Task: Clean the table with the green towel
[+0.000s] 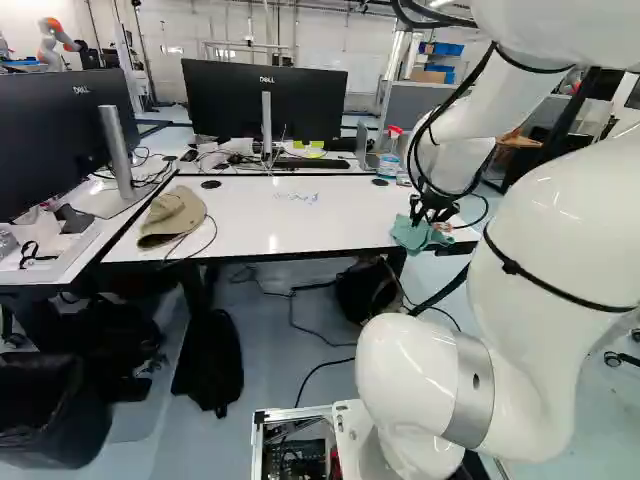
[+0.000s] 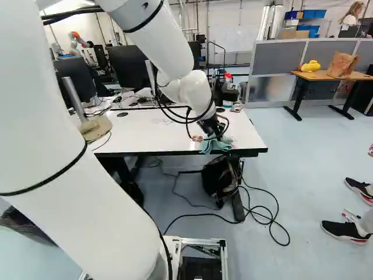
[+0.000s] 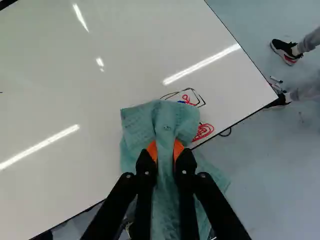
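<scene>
Green towel point(image 3: 140, 122) gripped at the near edge of the counter point(image 3: 75, 95); marks beside it.
The fingers point(image 3: 146, 167) are closed on a bunched fold of the towel, its front part spread over the surface ahead of them and its remainder overhanging the edge. The red scribble point(image 3: 204, 131) lies just beside the towel, toward the near corner; the black outline point(image 3: 200, 98) meets its front edge. The wiping stroke should probably be directed cornerward, with cloth contact maintained.
</scene>
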You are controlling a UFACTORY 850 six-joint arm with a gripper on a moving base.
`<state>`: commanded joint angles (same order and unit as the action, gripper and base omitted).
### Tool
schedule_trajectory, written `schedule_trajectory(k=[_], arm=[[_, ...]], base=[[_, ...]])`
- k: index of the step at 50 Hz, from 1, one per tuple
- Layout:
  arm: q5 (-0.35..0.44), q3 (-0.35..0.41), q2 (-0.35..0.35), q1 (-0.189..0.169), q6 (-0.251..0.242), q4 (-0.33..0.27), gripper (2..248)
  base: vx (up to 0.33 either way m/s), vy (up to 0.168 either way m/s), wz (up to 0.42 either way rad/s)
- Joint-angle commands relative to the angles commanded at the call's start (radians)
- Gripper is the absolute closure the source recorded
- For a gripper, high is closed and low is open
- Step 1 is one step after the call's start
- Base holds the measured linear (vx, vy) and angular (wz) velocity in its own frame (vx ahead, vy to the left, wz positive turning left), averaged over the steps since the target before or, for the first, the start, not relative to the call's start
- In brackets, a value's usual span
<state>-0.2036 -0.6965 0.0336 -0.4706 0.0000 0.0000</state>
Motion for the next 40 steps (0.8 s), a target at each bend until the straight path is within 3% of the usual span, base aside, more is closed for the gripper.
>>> schedule_trajectory(k=[16,40], arm=[[0.0,-0.004,-0.004,-0.006,0.0,0.0,197],[0.0,-0.033,-0.033,-0.045,0.0,0.0,197]], base=[[0.0,0.0,0.0],[0.0,0.0,0.0]])
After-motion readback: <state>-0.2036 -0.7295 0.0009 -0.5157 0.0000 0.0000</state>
